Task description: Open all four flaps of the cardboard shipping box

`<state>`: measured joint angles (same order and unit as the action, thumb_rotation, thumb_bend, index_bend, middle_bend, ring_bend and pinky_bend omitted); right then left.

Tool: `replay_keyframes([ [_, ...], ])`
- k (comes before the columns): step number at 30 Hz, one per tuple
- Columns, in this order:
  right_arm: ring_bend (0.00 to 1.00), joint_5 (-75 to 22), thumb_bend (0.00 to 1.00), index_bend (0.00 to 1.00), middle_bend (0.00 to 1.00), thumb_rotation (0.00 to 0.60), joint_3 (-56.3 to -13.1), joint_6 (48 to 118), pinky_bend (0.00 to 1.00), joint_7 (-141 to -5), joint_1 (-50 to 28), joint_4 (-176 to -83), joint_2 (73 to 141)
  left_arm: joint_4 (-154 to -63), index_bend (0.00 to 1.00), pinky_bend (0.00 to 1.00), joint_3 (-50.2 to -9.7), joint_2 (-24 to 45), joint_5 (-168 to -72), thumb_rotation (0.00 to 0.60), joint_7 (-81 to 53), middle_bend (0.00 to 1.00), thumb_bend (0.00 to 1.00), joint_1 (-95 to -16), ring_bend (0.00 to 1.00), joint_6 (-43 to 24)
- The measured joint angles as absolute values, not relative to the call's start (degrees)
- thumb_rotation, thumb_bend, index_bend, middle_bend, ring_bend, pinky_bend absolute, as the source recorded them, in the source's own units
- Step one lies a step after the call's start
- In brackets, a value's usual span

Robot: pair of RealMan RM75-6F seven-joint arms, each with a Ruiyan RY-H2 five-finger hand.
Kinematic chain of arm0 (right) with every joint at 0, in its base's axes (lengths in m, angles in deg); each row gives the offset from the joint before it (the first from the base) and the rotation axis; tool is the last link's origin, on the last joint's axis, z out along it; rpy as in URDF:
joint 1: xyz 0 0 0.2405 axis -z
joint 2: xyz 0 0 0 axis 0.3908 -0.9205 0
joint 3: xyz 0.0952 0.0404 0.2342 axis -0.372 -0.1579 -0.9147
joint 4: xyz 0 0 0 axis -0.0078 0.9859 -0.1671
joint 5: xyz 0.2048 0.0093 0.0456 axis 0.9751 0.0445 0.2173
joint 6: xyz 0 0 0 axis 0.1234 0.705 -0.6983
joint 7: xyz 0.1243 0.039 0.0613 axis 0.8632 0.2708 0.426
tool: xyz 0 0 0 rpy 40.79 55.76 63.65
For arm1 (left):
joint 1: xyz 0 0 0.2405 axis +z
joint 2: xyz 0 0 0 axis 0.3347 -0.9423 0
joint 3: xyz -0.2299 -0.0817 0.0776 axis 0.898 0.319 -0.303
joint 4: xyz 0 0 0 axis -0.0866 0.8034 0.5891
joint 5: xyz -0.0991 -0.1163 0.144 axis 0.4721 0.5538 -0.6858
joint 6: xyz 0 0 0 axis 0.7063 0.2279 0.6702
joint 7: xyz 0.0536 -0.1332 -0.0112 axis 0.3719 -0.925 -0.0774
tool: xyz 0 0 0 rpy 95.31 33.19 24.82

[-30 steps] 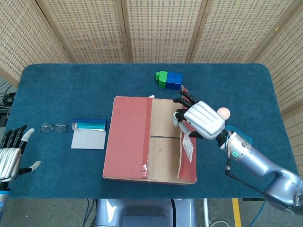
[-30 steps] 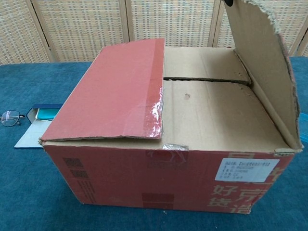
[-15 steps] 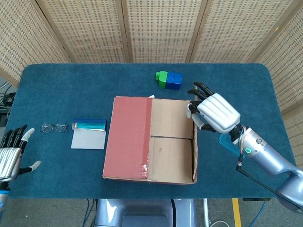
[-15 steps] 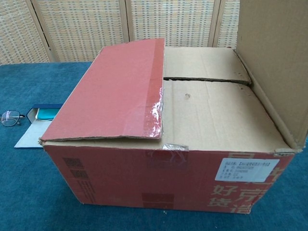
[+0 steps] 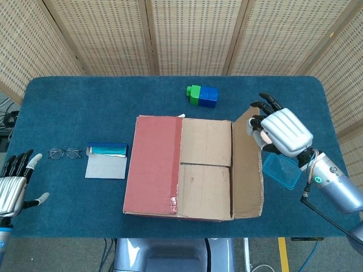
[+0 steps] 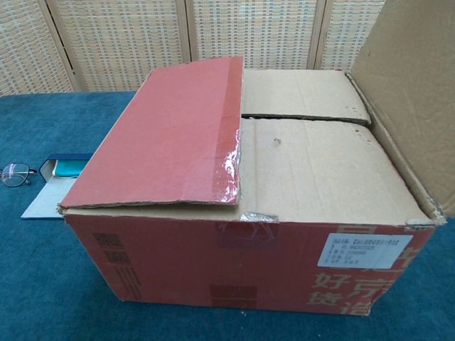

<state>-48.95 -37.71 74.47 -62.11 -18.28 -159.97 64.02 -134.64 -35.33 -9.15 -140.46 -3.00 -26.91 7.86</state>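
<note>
From the head view, I have the box [image 5: 181,167] sitting mid-desk [image 5: 85,102], square to me so each arm can reach its own side. My right hand [image 5: 278,130] is at the far upper corner of the right flap [image 5: 247,164], fingers mostly closed at the cardboard's edge; whether they pinch it or only push it outward I cannot tell. That flap is swung out past the box wall, leaning over the blue tray [image 5: 281,171] on the right. The left flap [image 5: 154,164], red with tape along its edge, lies flat over the top, and the two inner flaps [image 5: 205,167] lie closed under it, so I judge one of four is nearly done. My left hand [image 5: 14,184] waits low at the left edge, fingers apart, holding nothing, kept clear until the left flap's turn. Glasses [image 5: 64,153] and an open glasses case lie left of the box, blocks [image 5: 202,96] behind it. In the chest view, neither hand shows; the right flap [image 6: 409,78] stands tilted outward at the frame's right, and the red flap [image 6: 170,138] covers the left half, its taped edge resting on the inner flaps [image 6: 313,153].
</note>
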Motion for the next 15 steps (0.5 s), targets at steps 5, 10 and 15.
replay_keyframes([
  [5, 0.18, -48.5, 0.67, 0.52, 0.55, 0.600, -36.7, 75.6, 0.00, -62.3, -16.4, -158.5, 64.9, -134.8, 0.07, 0.00, -35.4, -9.4, -140.9, 0.566, -2.7, 0.00, 0.09, -27.1, 0.00, 7.8],
  [10, 0.18, -47.9, 0.67, 0.52, 0.54, 0.600, -36.0, 76.5, 0.00, -62.8, -14.9, -157.4, 65.8, -134.9, 0.07, 0.00, -35.1, -10.2, -141.6, 0.565, -2.7, 0.00, 0.09, -27.4, 0.00, 8.1],
  [15, 0.18, -47.5, 0.63, 0.52, 0.48, 0.600, -35.6, 77.7, 0.00, -63.6, -13.6, -156.7, 66.5, -135.1, 0.07, 0.00, -34.8, -10.9, -142.6, 0.565, -2.7, 0.00, 0.09, -28.0, 0.00, 8.1],
])
